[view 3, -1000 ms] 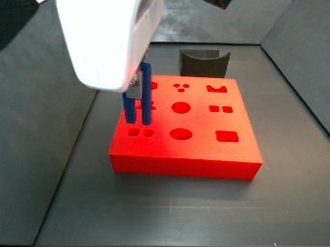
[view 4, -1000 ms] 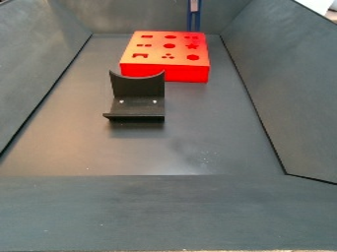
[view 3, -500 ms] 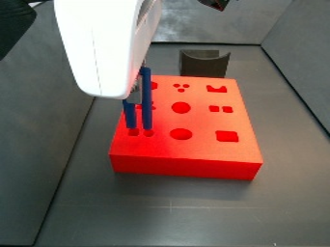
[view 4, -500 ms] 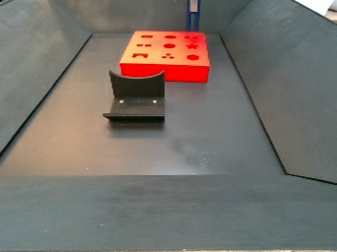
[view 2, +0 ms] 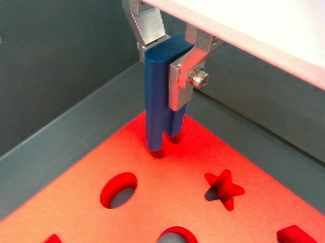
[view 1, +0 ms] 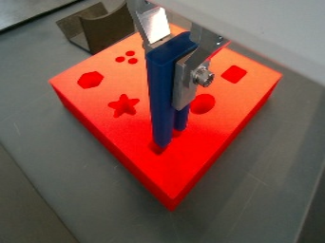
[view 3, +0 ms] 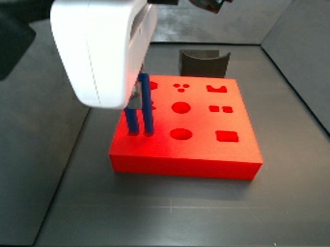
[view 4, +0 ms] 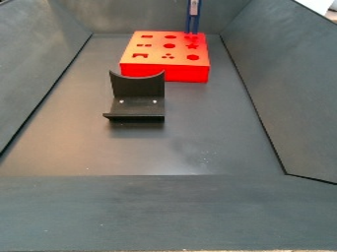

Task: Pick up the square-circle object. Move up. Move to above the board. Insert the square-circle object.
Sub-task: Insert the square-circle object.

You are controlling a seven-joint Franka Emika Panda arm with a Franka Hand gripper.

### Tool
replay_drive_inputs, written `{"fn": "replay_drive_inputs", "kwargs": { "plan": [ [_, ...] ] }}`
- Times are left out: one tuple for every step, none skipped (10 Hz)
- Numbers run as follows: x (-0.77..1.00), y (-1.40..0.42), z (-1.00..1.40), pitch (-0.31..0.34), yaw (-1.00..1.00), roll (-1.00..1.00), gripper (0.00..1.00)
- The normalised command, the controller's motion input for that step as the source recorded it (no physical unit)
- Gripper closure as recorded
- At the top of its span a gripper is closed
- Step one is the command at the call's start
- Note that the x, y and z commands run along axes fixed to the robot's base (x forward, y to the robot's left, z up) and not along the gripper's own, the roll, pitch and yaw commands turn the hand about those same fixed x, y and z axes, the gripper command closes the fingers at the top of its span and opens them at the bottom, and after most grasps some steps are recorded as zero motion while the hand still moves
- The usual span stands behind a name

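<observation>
My gripper (view 1: 169,66) is shut on the square-circle object (view 1: 162,95), a slim blue peg held upright between the silver fingers; it also shows in a wrist view (view 2: 162,95). The peg's lower end meets the board (view 1: 108,81), a red block with shaped holes, at a hole near one corner (view 2: 155,150). In a side view the white gripper body (view 3: 96,48) hangs over the board (view 3: 206,145) with the peg (view 3: 142,106) below it. In a side view the peg (view 4: 194,15) stands at the far end of the board (view 4: 165,64).
The dark fixture (view 4: 134,95) stands on the grey floor apart from the board, and also shows in a side view (view 3: 204,61) and a wrist view (view 1: 86,28). Sloped grey bin walls (view 4: 263,79) enclose the floor.
The gripper has moved down a little with the peg, bringing its lower end down onto the board. The board and the fixture have not moved.
</observation>
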Motion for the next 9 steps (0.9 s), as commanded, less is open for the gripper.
{"fn": "replay_drive_inputs", "kwargs": {
  "plan": [
    [-0.01, 0.04, -0.26, -0.064, 0.12, 0.06, 1.0],
    [0.0, 0.06, -0.19, -0.026, 0.0, 0.0, 1.0],
    [0.0, 0.0, -0.09, -0.019, -0.01, 0.0, 1.0],
    [0.0, 0.01, -0.07, 0.0, 0.0, 0.0, 1.0],
    [0.0, 0.01, -0.09, 0.0, -0.01, 0.0, 1.0],
    [0.0, 0.01, -0.16, 0.0, -0.04, 0.0, 1.0],
    [0.04, 0.01, -0.25, 0.019, -0.13, 0.0, 1.0],
    [0.05, 0.03, -0.33, 0.0, -0.17, -0.02, 1.0],
    [0.08, 0.03, -0.35, 0.0, -0.19, -0.02, 1.0]
  ]
}}
